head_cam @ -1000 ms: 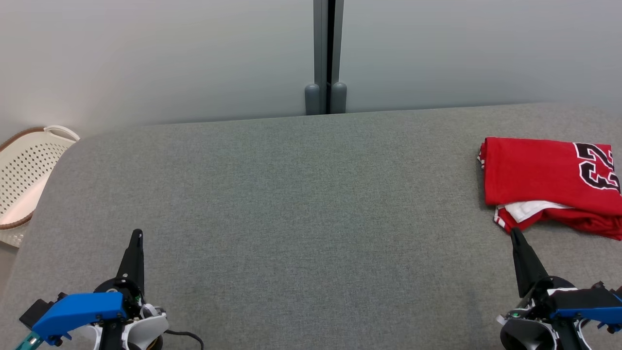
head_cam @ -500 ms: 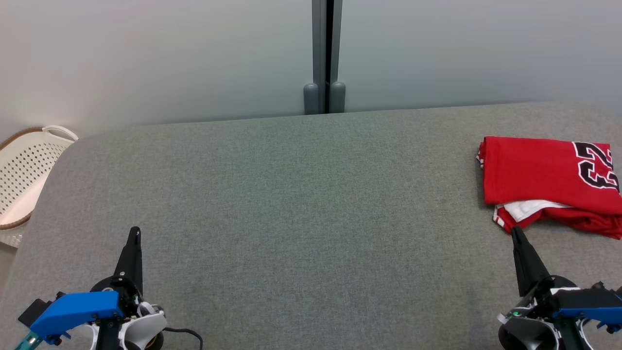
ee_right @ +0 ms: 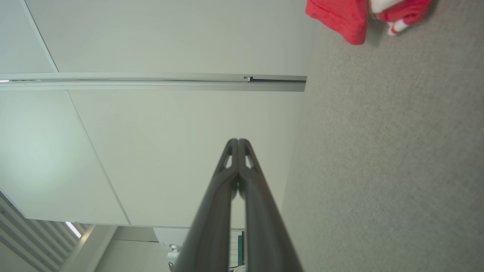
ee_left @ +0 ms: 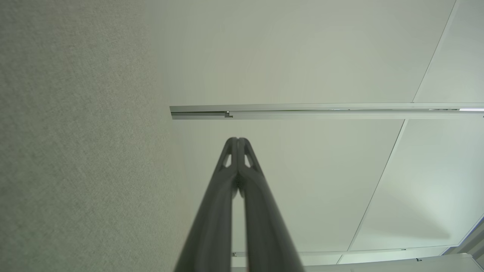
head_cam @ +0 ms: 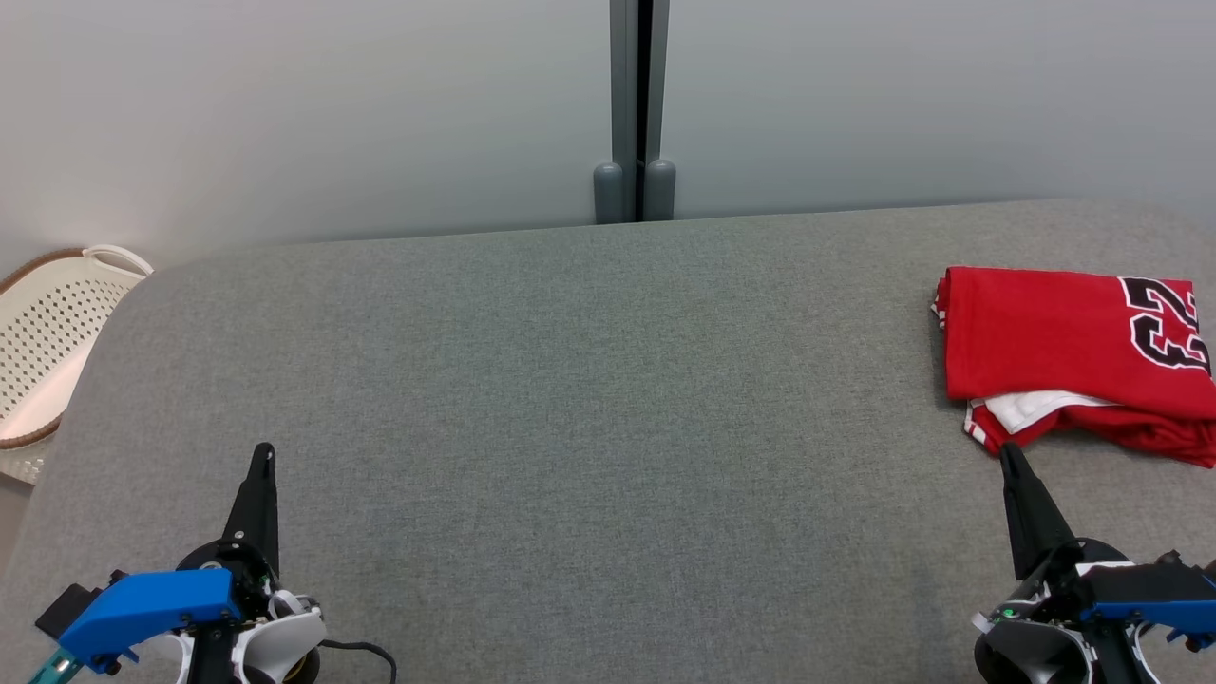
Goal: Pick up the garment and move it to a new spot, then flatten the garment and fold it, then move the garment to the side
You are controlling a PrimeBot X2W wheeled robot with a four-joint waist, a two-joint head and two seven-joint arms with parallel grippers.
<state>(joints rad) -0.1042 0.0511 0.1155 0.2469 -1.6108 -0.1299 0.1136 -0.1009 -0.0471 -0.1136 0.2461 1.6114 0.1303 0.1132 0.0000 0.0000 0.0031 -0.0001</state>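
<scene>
The garment is a red jersey with black-and-white numbers, lying folded at the far right of the grey table. A corner of the garment shows at the top of the right wrist view. My right gripper is shut and empty, its tip just below the jersey's near edge and apart from it. At the lower left my left gripper is also shut and empty, far from the jersey. Both wrist views show the gripper and the gripper with fingers pressed together.
A white perforated basket stands off the table's left edge. A pale wall with a grey vertical post rises behind the table. The jersey runs past the head view's right edge.
The left gripper's tip sits slightly higher in the head view than a second ago. Over the last half second nothing has moved. The jersey lies where it was.
</scene>
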